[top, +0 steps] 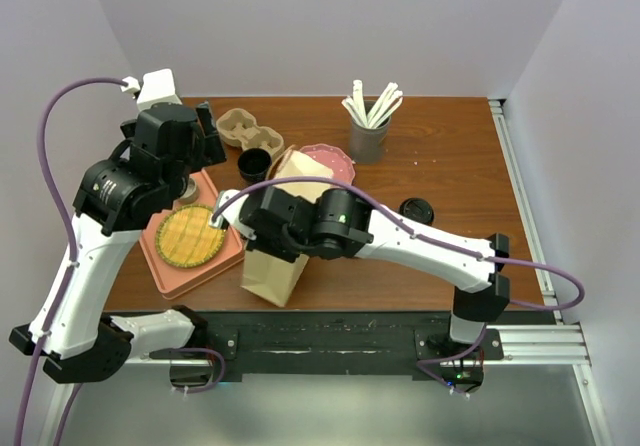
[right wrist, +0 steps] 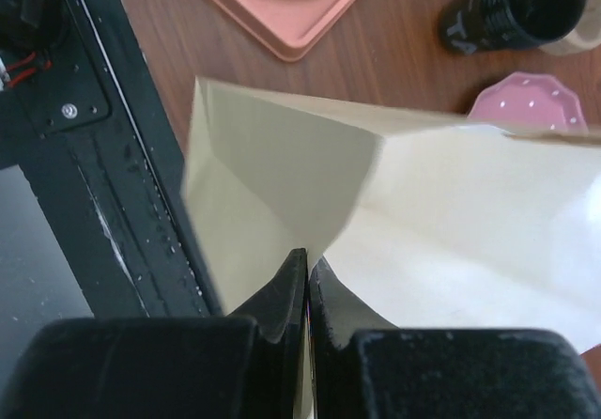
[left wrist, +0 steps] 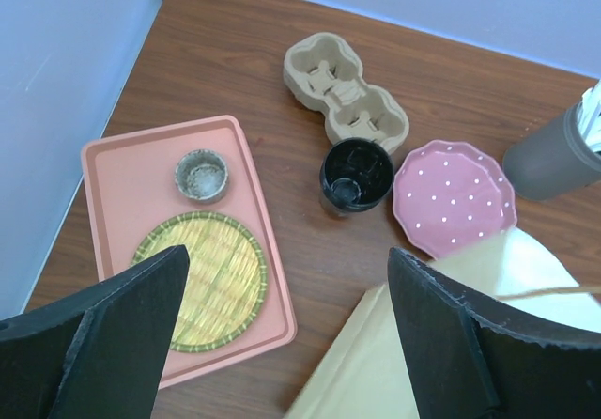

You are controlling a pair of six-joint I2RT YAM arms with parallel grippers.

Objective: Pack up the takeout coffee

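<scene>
Bag (right wrist: 423, 212): upright near the table's front edge, beside tray (left wrist: 113, 170); rim pinched in clenched right gripper (right wrist: 307, 264). Cup (left wrist: 356, 177): black, uncovered, upright on table just beside carrier (left wrist: 346, 92) and plate (left wrist: 454, 198). Lid (top: 416, 209): flat on table, right of bag, well apart from cup. Left gripper (left wrist: 286, 259): released, spread wide above tray and cup, grasping nothing.
</scene>
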